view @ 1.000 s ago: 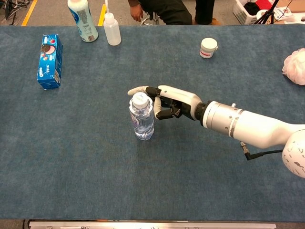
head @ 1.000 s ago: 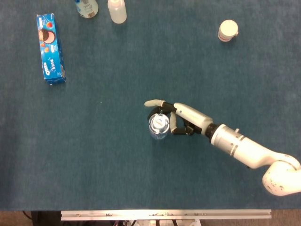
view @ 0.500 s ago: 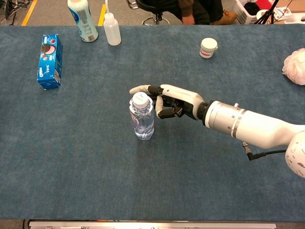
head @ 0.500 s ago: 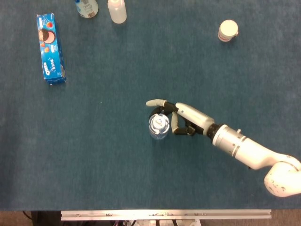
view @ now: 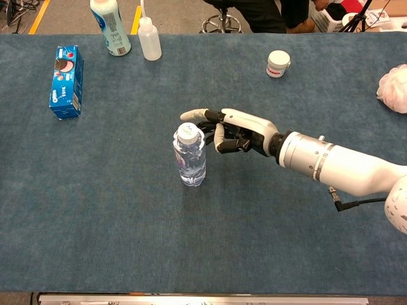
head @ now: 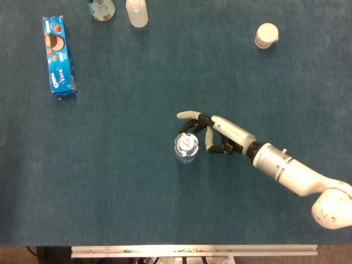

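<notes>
An upright water bottle (view: 189, 155) stands mid-desk just beside the right hand (view: 238, 130), a narrow gap between them. Bare blue desk (view: 114, 216) lies open all around it. A cookie box (view: 65, 81), two bottles (view: 130, 28) and a small jar (view: 278, 63) stand well apart along the far edge.
</notes>
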Controlling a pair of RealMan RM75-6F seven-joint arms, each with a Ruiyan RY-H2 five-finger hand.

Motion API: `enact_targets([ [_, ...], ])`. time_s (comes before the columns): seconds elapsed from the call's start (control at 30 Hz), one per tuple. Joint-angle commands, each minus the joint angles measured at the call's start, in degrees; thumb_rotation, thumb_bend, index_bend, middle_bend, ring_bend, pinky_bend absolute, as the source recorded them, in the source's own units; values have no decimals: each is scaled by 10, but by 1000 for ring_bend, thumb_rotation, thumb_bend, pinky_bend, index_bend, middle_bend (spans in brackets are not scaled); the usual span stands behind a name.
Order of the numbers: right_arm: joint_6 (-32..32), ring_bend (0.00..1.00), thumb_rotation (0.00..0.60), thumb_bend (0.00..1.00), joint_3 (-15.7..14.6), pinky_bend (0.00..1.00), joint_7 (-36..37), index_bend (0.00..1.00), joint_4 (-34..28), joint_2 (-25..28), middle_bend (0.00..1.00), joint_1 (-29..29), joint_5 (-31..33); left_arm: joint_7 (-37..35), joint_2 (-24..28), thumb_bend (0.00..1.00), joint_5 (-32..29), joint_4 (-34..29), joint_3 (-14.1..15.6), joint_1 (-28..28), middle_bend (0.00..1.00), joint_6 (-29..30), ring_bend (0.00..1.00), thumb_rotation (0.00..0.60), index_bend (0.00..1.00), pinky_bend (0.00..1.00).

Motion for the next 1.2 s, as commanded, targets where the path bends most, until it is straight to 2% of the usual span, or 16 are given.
enact_targets([
  [0.03,-2,181,600,1000,-2,222,7,148,-2,-1,298,0,-3,0,0,292,0,-1,1,1,178,1,120,600,108,166],
  [0.5,-3,181,600,1000,-24,222,38,148,-16,9,298,5,-35,-2,2,292,4,-2,3,5,178,6,120,600,108,166],
  [0.7,22,181,600,1000,-21,222,18,148,-13,24,298,-6,-28,-3,1,293,4,0,2,4,178,5,120,600,108,166],
  [0.83,52,181,600,997,-26,222,-16,148,-24,59,297,-22,-34,-4,0,292,4,2,1,3,178,5,120,600,108,166],
  [0.9,70,182,600,935,-32,222,-42,148,-35,84,291,-33,-39,-5,-1,292,5,4,1,2,178,4,120,600,108,166],
  [0.93,85,182,600,869,-36,222,-66,148,-43,103,286,-42,-39,-4,-2,292,5,5,1,1,178,3,120,600,108,166],
  [1.0,112,183,600,720,-39,222,-110,144,-58,131,279,-59,-35,-4,-4,292,5,8,0,-1,178,0,120,600,108,166],
  [1.07,143,183,600,471,-43,222,-172,129,-78,164,271,-81,-26,-3,-7,292,5,11,-1,-5,178,-5,120,600,108,166],
  [1.13,172,183,600,302,-45,222,-236,116,-101,197,267,-100,-13,-8,-12,292,10,15,-3,-9,177,-6,120,600,108,166],
  [1.2,194,183,600,212,-48,223,-288,107,-123,227,264,-116,-3,-15,-17,292,14,19,-3,-13,175,-10,120,600,108,166],
])
